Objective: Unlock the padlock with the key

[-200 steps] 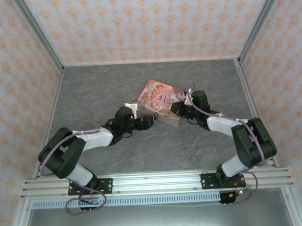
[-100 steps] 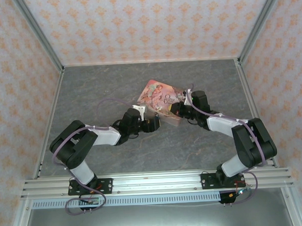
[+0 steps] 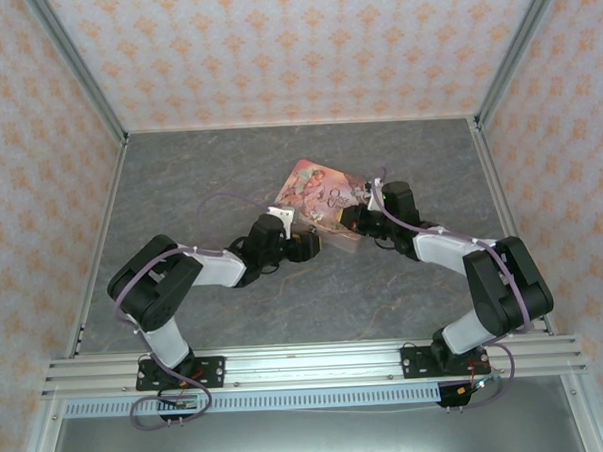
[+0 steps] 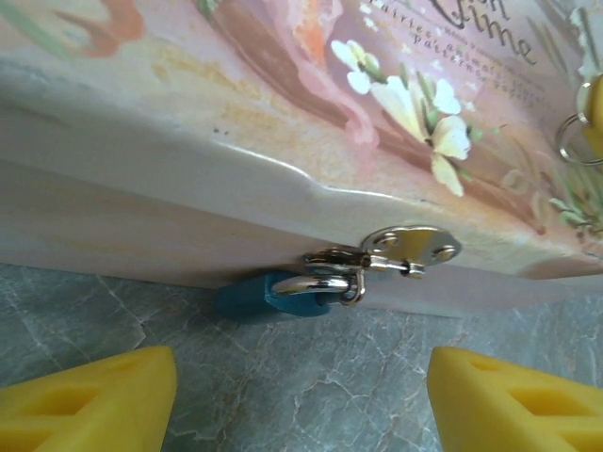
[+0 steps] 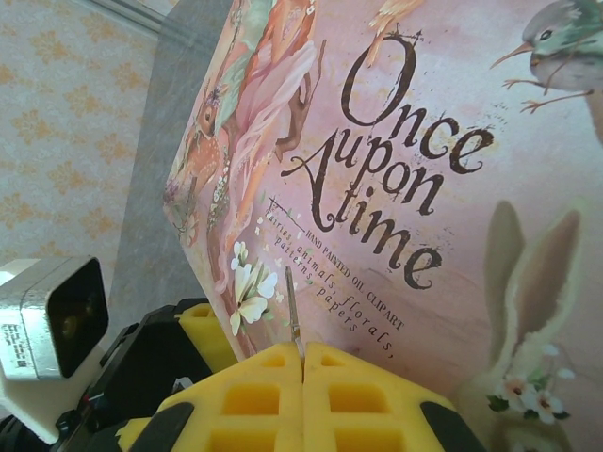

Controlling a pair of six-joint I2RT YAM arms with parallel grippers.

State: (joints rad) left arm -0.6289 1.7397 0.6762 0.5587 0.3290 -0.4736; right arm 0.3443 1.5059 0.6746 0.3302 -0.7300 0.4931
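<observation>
The lid of the pink floral rectangular tin (image 5: pixel 396 188) reads "Once upon a time" in large brown lettering. Beneath it is small print: "HAND PAINTED OIL CLIPART" and "fairies, animals, florals, patterns, papers".

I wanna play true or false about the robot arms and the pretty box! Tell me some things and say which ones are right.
1. The padlock is blue. True.
2. It hangs from a shiny clasp on the tin. True.
3. The left gripper is squeezing the padlock. False: its fingers are wide apart, clear of the padlock.
4. The right gripper is wide open. False: its fingers are pressed together on the thin key.
5. The tin's lid says "Once upon a time". True.
</observation>
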